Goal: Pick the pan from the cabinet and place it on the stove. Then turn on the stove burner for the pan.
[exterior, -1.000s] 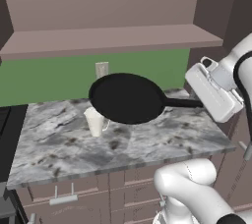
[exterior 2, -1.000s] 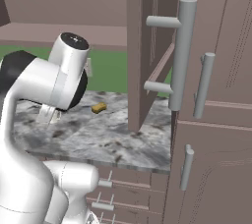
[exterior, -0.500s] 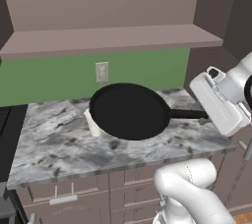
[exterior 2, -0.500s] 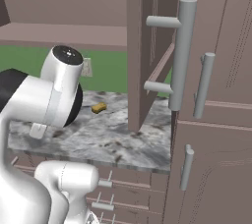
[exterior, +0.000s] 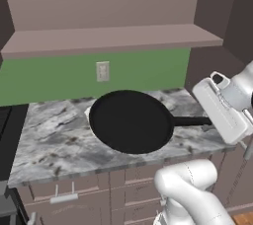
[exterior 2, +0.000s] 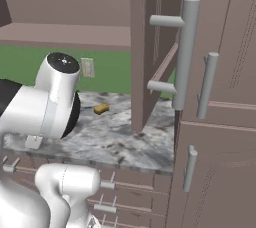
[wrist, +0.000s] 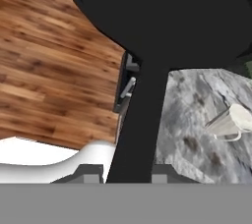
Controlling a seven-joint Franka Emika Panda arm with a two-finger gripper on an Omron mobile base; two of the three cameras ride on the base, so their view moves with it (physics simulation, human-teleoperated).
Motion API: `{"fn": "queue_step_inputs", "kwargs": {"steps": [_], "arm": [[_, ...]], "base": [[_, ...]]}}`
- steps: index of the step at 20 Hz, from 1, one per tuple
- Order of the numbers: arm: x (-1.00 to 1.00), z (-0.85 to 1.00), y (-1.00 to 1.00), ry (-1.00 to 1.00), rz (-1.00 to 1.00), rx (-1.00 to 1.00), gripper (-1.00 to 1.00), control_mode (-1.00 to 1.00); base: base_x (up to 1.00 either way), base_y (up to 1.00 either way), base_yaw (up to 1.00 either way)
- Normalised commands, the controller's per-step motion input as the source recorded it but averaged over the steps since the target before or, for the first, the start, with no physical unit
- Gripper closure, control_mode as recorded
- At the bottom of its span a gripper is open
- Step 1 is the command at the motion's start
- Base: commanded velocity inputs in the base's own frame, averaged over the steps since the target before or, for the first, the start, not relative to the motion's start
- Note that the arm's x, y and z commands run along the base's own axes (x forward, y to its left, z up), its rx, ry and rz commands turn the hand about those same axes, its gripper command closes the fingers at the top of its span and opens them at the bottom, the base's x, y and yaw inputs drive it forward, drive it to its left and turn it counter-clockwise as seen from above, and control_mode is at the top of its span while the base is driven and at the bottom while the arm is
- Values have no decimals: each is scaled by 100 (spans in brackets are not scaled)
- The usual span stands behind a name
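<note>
Gripping the pan by the end of its long handle, the gripper has its fingers closed on either side of the black bar. Level and clear of the marble counter, the pan hangs above it, hiding most of the white mug. Beyond the counter, a wall outlet sits on the green backsplash, under the shelf.

A home kitchen. A grey marbled counter runs across the frame's middle, drawers below, green backsplash with a wall socket above. Mauve-brown cabinet doors with silver bar handles fill the right of the right base view.
</note>
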Motion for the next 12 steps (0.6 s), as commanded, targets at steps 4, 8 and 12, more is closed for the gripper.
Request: {"fn": "queue_step_inputs", "kwargs": {"steps": [4, 8, 12], "arm": [[0, 0, 0, 0, 0, 0, 100, 100], [0, 0, 0, 0, 0, 0, 100, 100], [0, 0, 0, 0, 0, 0, 100, 100]], "base": [[-40, 26, 7], [-34, 20, 7], [-44, 35, 6]]}}
